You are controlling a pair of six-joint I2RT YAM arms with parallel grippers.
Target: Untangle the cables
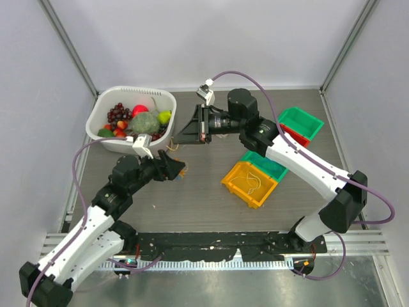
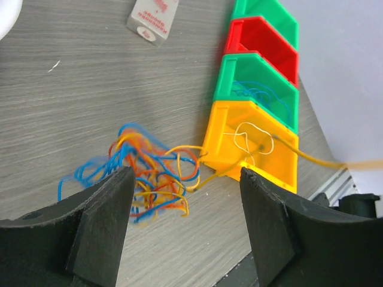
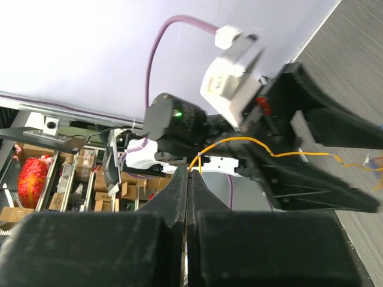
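Note:
A tangle of blue, orange, red and yellow cables [image 2: 149, 173] lies on the table just ahead of my left gripper [image 2: 187, 179], which is open and empty above it. In the top view the left gripper [image 1: 174, 167] sits over the tangle, mostly hiding it. My right gripper [image 3: 191, 179] is shut on one orange-yellow cable [image 3: 239, 142], which runs off to the right past the left arm's fingers. In the top view the right gripper [image 1: 185, 133] is raised just behind the left one. The slack yellow cable [image 2: 311, 158] crosses the left wrist view.
A yellow bin [image 1: 250, 184] holds a white cable [image 2: 248, 134]. A green bin [image 2: 254, 78] holds a blue cable [image 2: 257, 95]. A red bin [image 1: 295, 135] and another green bin [image 1: 301, 121] stand behind. A white basket [image 1: 102, 110] of fruit is at the back left. A small white box [image 2: 154, 18] lies on the table.

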